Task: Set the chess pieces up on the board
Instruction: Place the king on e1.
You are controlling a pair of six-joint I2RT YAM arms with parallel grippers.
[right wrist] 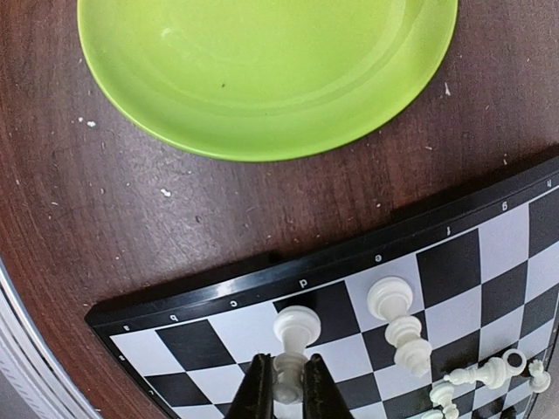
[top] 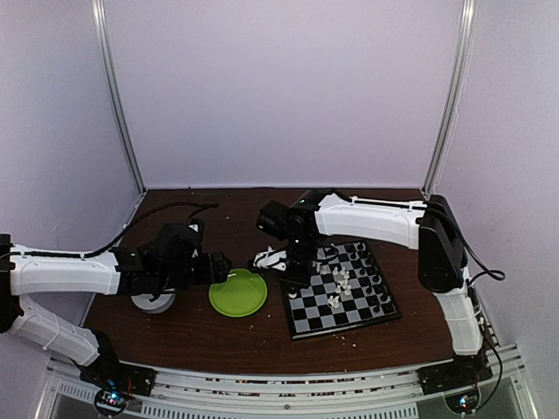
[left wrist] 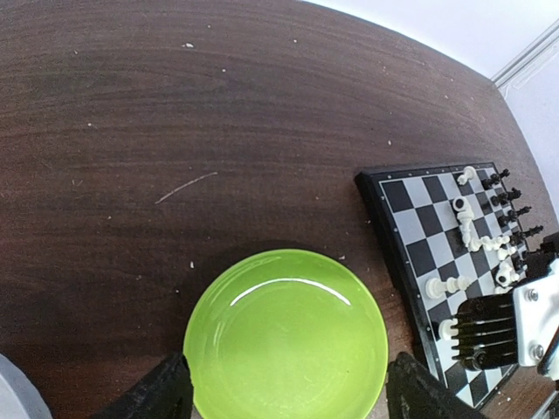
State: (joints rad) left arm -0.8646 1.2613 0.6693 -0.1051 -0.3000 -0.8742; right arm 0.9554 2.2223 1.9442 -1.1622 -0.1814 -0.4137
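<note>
The board lies right of centre; it also shows in the right wrist view and the left wrist view. Several white and black chess pieces stand or lie in its middle and far side. My right gripper is shut on a white piece, its base over a dark edge square by letter d. Another white piece lies beside it. My left gripper is open, its fingertips on either side of the near edge of the green plate.
The green plate sits left of the board. A grey-white round object lies under my left arm. Pale crumbs are scattered on the brown table. White walls enclose the back and sides.
</note>
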